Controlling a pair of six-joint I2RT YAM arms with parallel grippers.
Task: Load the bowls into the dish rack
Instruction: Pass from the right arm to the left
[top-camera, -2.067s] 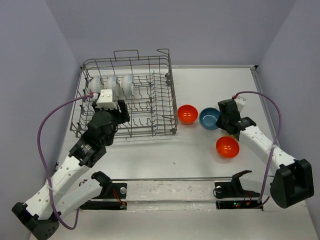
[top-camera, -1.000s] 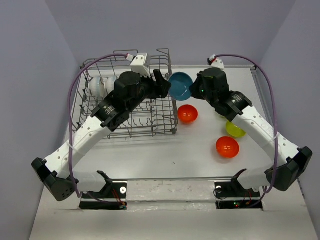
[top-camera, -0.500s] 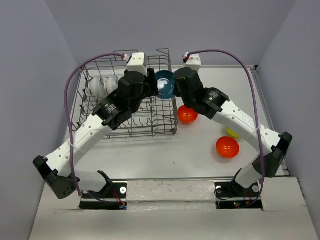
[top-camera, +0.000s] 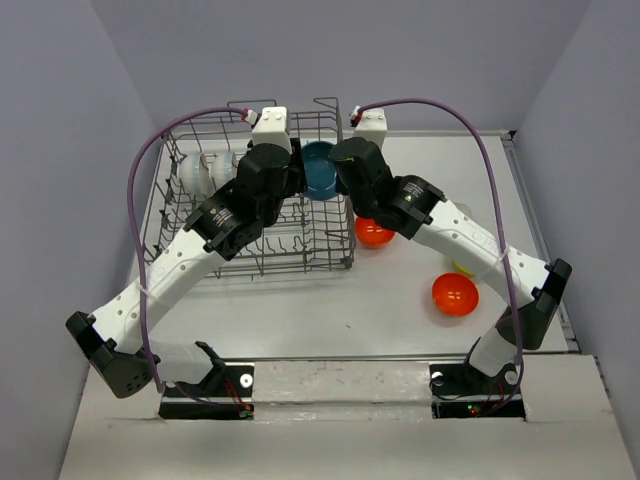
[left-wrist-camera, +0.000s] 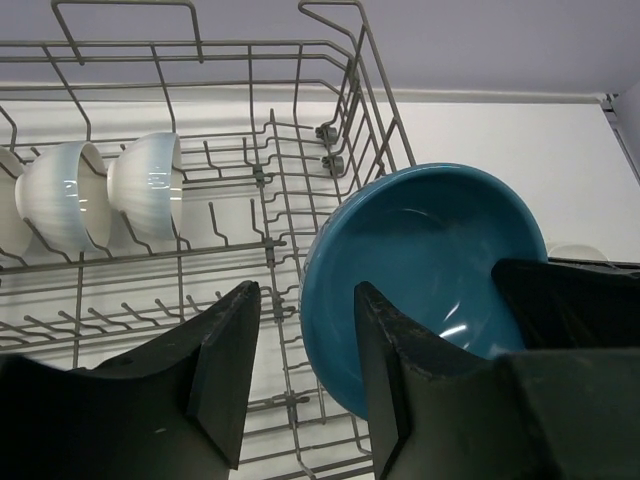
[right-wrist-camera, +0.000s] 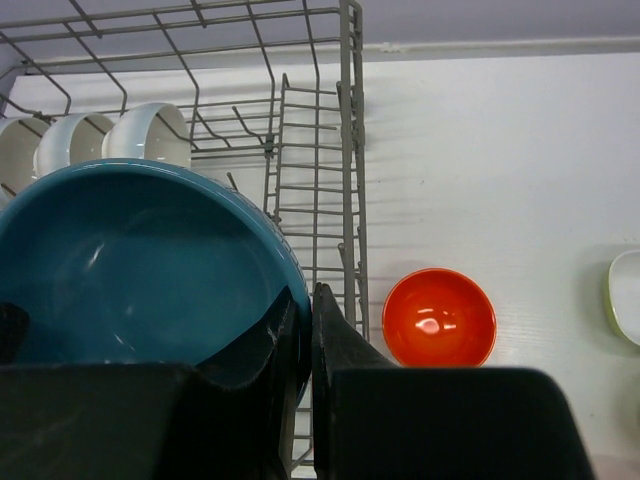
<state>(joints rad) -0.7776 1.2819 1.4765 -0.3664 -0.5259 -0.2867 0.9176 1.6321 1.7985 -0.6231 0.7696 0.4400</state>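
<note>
Two robot arms meet above the right wall of the dish rack (top-camera: 310, 245), with a blue bowl (top-camera: 320, 168) tipped steeply on edge between them; its hollow faces the near side. The right gripper (right-wrist-camera: 305, 300) is pinched tight on the bowl's rim, one finger inside the hollow and one outside, and it alone carries the bowl's weight. The left gripper (left-wrist-camera: 305, 300) has its fingers spread, straddling the opposite rim without visibly squeezing it. This looks like a handover, judged from the layout: the right arm reaches from the table side where the loose bowls lie, while the left arm stands over the rack and is better placed to seat the bowl among the tines.

Several white bowls (left-wrist-camera: 100, 190) stand on edge in a row at the rack's far left, propped by the upright wires; the blue bowl hangs over the rack's far right corner, not yet among the tines.

On the white table (top-camera: 350, 310), right of the rack, sit two orange-red bowls: one (top-camera: 374, 233) just beside the rack wall and partly under the right arm, the other (top-camera: 455, 294) nearer and well apart. A sliver of a yellow-green bowl (top-camera: 462, 265) peeks from beneath the right arm.

Likely next: the left fingers close on the rim before the right lets go. Letting go too early could drop the glossy bowl onto the wires.
</note>
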